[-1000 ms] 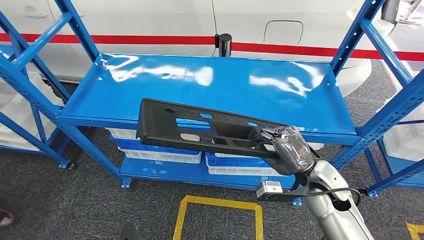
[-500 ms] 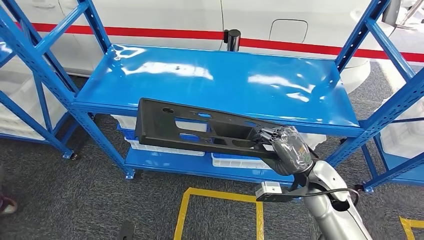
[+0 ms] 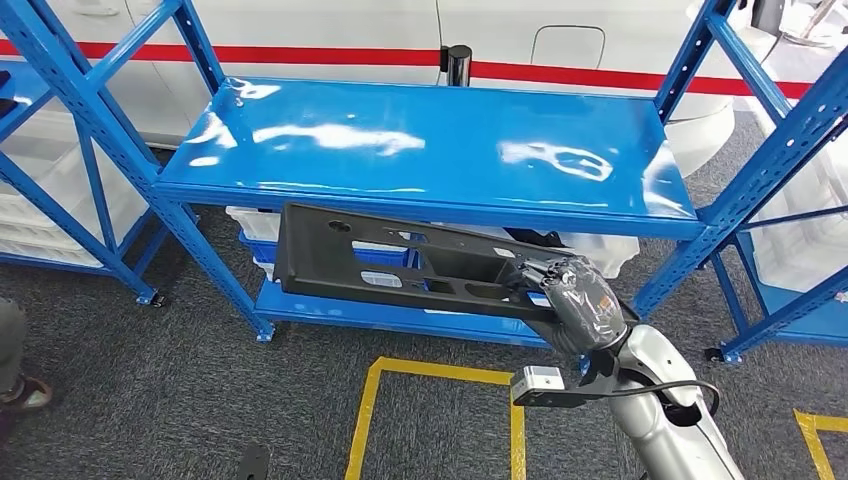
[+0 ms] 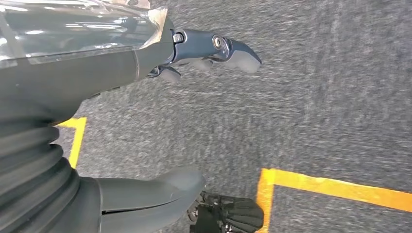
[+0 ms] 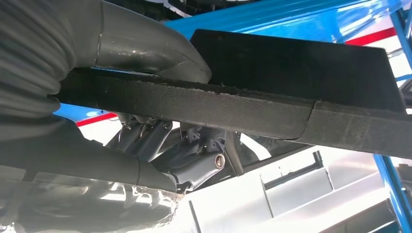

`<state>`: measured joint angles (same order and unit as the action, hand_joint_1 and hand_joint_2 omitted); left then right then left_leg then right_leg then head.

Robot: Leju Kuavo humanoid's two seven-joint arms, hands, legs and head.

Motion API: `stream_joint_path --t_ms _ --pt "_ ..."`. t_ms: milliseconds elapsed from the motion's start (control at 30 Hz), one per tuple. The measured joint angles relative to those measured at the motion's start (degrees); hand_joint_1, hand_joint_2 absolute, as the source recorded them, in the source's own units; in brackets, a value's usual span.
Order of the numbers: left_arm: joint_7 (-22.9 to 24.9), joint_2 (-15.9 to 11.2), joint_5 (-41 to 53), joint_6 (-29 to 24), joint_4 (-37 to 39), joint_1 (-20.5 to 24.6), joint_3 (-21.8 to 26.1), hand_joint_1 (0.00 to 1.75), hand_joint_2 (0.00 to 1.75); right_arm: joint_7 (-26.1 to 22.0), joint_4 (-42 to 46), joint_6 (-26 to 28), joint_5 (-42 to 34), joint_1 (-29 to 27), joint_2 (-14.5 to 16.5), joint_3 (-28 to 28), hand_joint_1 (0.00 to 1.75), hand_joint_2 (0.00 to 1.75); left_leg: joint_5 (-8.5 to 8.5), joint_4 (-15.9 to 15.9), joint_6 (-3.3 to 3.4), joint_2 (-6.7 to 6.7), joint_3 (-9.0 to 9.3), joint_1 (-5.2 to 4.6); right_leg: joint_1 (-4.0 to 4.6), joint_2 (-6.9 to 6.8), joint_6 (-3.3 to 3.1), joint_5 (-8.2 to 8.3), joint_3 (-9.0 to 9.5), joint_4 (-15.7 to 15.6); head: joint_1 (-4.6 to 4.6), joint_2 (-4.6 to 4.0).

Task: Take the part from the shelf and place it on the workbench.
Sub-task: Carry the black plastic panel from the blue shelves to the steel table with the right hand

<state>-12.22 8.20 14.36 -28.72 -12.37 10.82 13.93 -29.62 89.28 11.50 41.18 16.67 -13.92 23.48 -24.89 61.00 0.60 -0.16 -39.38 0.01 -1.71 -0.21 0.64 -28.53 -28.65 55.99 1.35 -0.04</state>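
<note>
The right hand's fingers [image 5: 194,150] and thick thumb are clamped across one end of a long black plastic part [image 3: 400,262], the thumb on one face and the darker fingers curled under the other, as the right wrist view shows. The right hand [image 3: 565,290] holds the part by its right end alone, so the rest reaches out to the left, unsupported, in the air just in front of the front edge of the blue shelf [image 3: 430,140], clear of its top surface. The part looks like a stiff moulded panel, with deep sides and a box-like recess, pierced by several cut-outs; it shows no sag along its length, which suggests it is rigid and fairly light. Held at one end, its length would likely lever against the grip, so a hold nearer the middle, or a second hand under the far end, would probably steady it better. Its edge looks matt and slightly rough, so slipping seems less of a risk than twisting. The left hand [image 4: 97,73] hangs over grey carpet with yellow floor tape [image 4: 335,184], its fingers [image 4: 228,48] apart and holding nothing.
</note>
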Motion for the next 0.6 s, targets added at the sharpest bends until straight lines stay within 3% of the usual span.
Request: stream_joint_path --t_ms 67,100,133,167,200,267,300,333,433,500,567,600 --pt "-0.01 0.0 -0.02 0.0 0.0 -0.04 0.13 0.0 1.75 0.04 -0.02 -0.01 0.02 0.0 0.2 0.01 1.73 1.75 -5.44 7.13 -0.81 -0.03 -2.07 0.37 0.12 -0.1 -0.47 1.09 -1.15 0.1 0.17 0.0" --pt "-0.02 -0.01 -0.02 0.0 0.0 -0.07 0.19 0.0 1.75 0.04 -0.03 -0.01 0.03 -0.05 0.27 0.01 1.73 1.75 -6.91 10.36 -1.13 -0.02 -2.72 0.56 0.15 -0.1 -0.4 1.56 -1.81 0.19 0.19 0.0" --pt "-0.03 -0.01 -0.02 0.0 0.0 -0.08 0.23 0.0 1.75 0.04 -0.03 -0.02 0.05 -0.09 0.32 0.02 1.73 1.75 -7.24 12.11 -1.37 -0.01 -2.65 0.76 0.14 -0.11 -0.25 1.97 -2.45 0.31 0.19 0.0" --pt "-0.04 -0.01 -0.02 0.0 0.0 -0.1 0.26 0.0 1.75 0.04 -0.04 -0.02 0.07 -0.13 0.36 0.02 1.73 1.75 -6.55 11.77 -1.5 0.0 -1.51 0.94 0.11 -0.1 -0.03 2.32 -3.05 0.48 0.19 0.0" --pt "-0.05 -0.01 -0.02 0.0 0.0 -0.1 0.26 0.0 1.75 0.04 -0.04 -0.02 0.07 -0.15 0.39 0.02 1.73 1.75 -5.24 9.25 -1.51 0.01 0.69 1.1 0.05 -0.09 0.15 2.6 -3.56 0.69 0.21 0.0" --pt "-0.07 -0.01 -0.02 0.0 0.0 -0.04 0.26 0.0 1.75 0.04 -0.04 -0.02 0.07 -0.12 0.46 0.0 1.73 1.75 -3.56 1.35 -1.27 -0.07 6.31 1.19 0.05 -0.08 0.63 3.04 -4.35 1.17 0.21 0.0" --pt "-0.08 -0.01 -0.02 0.0 0.0 -0.03 0.26 0.0 1.75 0.04 -0.04 -0.02 0.07 -0.1 0.49 0.0 1.73 1.75 -3.28 -1.43 -0.95 -0.14 8.11 1.07 0.12 -0.09 0.96 3.3 -4.6 1.31 0.15 0.0" --pt "-0.09 -0.02 -0.02 0.0 0.0 -0.02 0.26 0.0 1.75 0.03 -0.04 -0.02 0.07 -0.09 0.53 0.0 1.73 1.75 -3.36 -2.93 -0.63 -0.21 8.94 0.89 0.18 -0.09 1.37 3.57 -4.81 1.38 0.14 0.0" --pt "-0.24 -0.02 0.0 -0.01 0.0 -0.03 0.29 0.0 1.75 0.05 -0.04 0.02 0.16 -0.12 0.6 -0.01 1.73 1.75 -2.55 -3.56 0.74 -0.13 8.33 0.48 0.33 -0.08 2.66 4.19 -5.5 1.32 0.12 0.0" --pt "-0.61 0.08 0.13 -0.07 0.0 0.0 0.29 0.0 1.75 0.14 -0.02 0.13 0.39 -0.19 0.62 -0.08 1.73 1.75 -1.43 -4.25 1.97 0.07 7.63 0.51 0.47 -0.04 2.41 1.88 -7.2 4.31 -0.06 0.0" --pt "-1.0 0.17 0.37 -0.18 0.0 -0.02 0.28 0.0 1.75 0.27 0.01 0.25 0.68 -0.41 0.65 -0.25 1.73 1.75 -0.41 -4.4 2.61 0.16 6.55 0.42 0.48 0.01 1.66 -2.51 -10.04 11.57 -0.28 0.0" --pt "-1.11 0.21 0.48 -0.24 0.0 -0.04 0.27 0.0 1.75 0.39 0.01 0.27 0.83 -0.6 0.65 -0.38 1.73 1.75 0.02 -4.38 2.66 0.18 5.97 0.32 0.52 0.03 1.65 -4.04 -11.2 15.15 -0.33 0.0"
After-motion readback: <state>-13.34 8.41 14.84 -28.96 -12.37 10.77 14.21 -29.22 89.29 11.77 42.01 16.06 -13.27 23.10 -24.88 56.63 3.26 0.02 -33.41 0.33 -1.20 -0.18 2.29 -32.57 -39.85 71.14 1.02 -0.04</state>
